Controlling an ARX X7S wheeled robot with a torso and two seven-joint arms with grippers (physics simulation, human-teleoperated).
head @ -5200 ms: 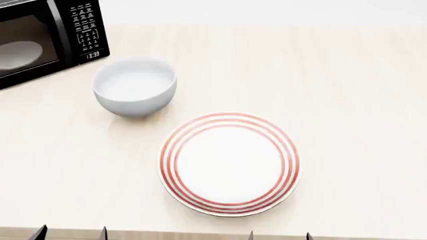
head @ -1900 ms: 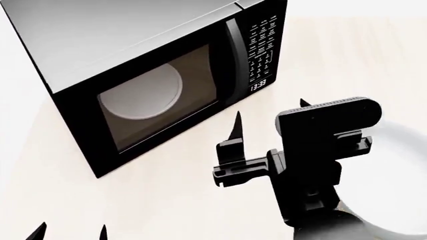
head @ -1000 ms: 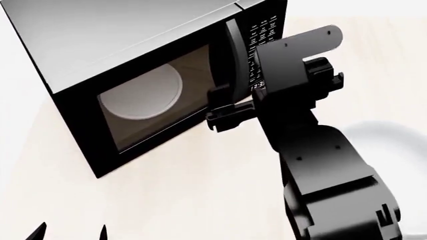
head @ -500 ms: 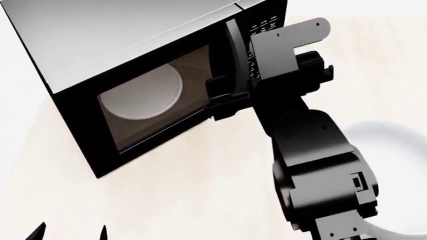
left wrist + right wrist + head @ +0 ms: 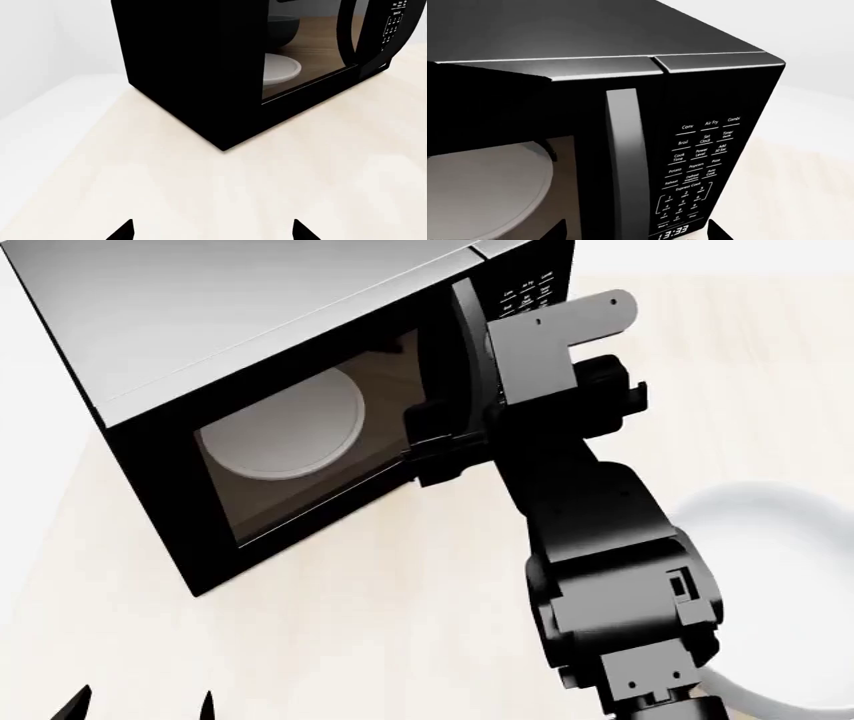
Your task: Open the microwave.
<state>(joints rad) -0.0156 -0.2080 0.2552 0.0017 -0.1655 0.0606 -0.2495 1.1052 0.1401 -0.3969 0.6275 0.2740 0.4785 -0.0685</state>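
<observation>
- The right gripper [image 5: 441, 445] has its black claw spread at the vertical black handle [image 5: 625, 160], one finger visible in front of the glass door; nothing pinched yet.
- The large black boxy microwave [image 5: 267, 370] stands on the pale wooden counter [image 5: 400, 620], door apparently closed.
- Step: reaching the handle. Next: straddle it, close, pull outward.
- Since half a second ago, the arm has edged closer.
- The left gripper [image 5: 213, 231] hangs low, tips spread, empty.

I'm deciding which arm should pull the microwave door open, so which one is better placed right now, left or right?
The right, probably. In the head view the right claw is up against the microwave at its door handle, and its wrist camera looks straight at that handle. The left claw hangs low over the table, off the microwave's far side.
</observation>
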